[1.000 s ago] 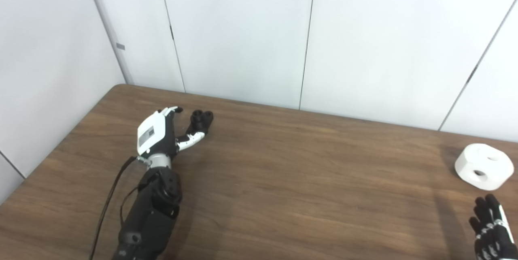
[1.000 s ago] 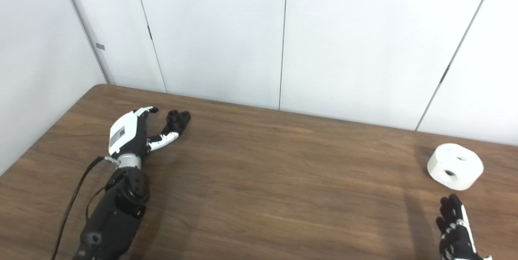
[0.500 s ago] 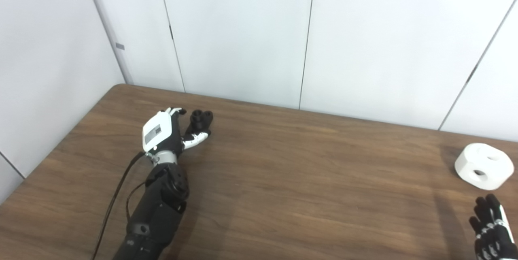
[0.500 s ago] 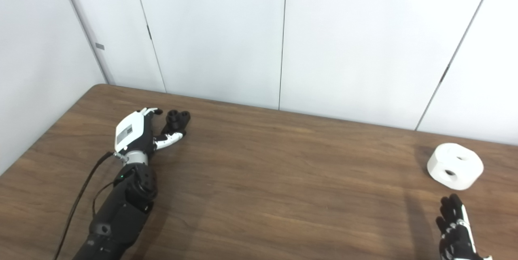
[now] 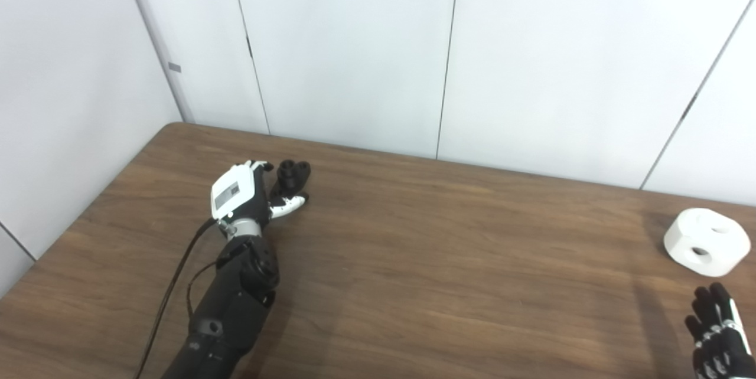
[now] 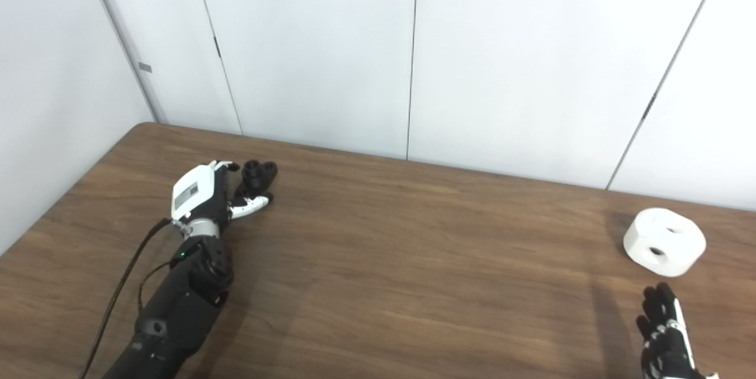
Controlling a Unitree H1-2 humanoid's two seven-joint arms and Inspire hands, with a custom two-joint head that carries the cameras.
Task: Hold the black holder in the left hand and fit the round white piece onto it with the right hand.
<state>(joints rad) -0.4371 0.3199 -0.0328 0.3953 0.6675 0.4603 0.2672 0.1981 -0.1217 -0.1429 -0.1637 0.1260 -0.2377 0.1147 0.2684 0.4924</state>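
Observation:
The black holder (image 5: 293,173) stands on the brown table (image 5: 449,261) at the far left; it also shows in the right eye view (image 6: 260,174). My left hand (image 5: 245,197) is open right beside it, fingers and thumb spread on either side of the holder's near side, not closed on it. The round white piece (image 5: 706,241) with two holes lies at the table's right end. My right hand (image 5: 717,340) is open at the bottom right corner, just short of the white piece and apart from it.
White wall panels (image 5: 354,48) stand close behind the table's far edge. A black cable (image 5: 171,290) runs along my left forearm. A broad stretch of bare wood lies between the two hands.
My left hand has moved forward and a little right, up to the black holder, its fingers now around the holder's near side. The right hand and the white piece have not moved.

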